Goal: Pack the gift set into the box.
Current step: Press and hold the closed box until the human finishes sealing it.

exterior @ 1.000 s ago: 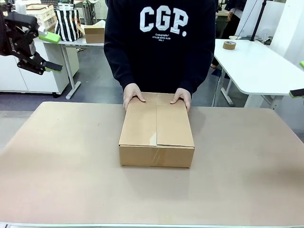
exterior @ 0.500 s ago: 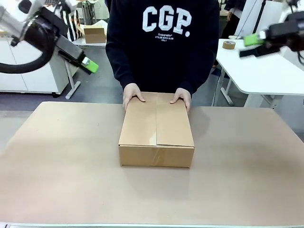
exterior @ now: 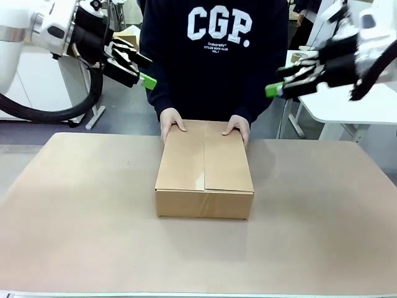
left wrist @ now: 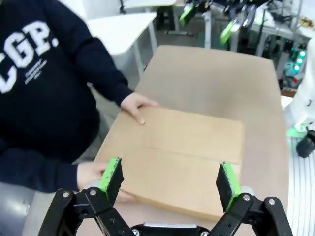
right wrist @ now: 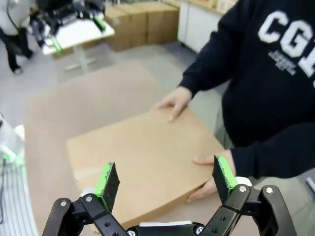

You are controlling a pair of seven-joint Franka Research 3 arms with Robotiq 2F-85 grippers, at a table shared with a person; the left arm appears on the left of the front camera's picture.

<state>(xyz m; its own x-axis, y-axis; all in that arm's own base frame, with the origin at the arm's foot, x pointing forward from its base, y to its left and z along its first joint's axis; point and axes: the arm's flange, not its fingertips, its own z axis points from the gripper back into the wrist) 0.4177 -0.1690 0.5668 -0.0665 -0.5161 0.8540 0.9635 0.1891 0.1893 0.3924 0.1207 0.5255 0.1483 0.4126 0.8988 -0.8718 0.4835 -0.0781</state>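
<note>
The box (exterior: 205,171) sits shut at the middle of the table's far edge, its top flaps meeting along a centre seam. A person holds its far edge with both hands (exterior: 173,123). The gift set is out of view. My left gripper (exterior: 142,69) hangs open in the air up and to the left of the box, beside the person's arm. My right gripper (exterior: 280,81) hangs open up and to the right of it. In the left wrist view the open gripper (left wrist: 169,178) frames the box (left wrist: 192,147) below it. The right wrist view shows the open gripper (right wrist: 165,181) over the box (right wrist: 142,157).
The tan table top (exterior: 74,211) has free room left, right and in front of the box. Behind stand a white table (exterior: 347,93) carrying a tape roll (exterior: 299,58), and a small brown carton (exterior: 126,38) on a far desk.
Both arms have swung inward from the picture's edges toward the person, now flanking the box's far end from above. The box and the person's hands have not moved.
</note>
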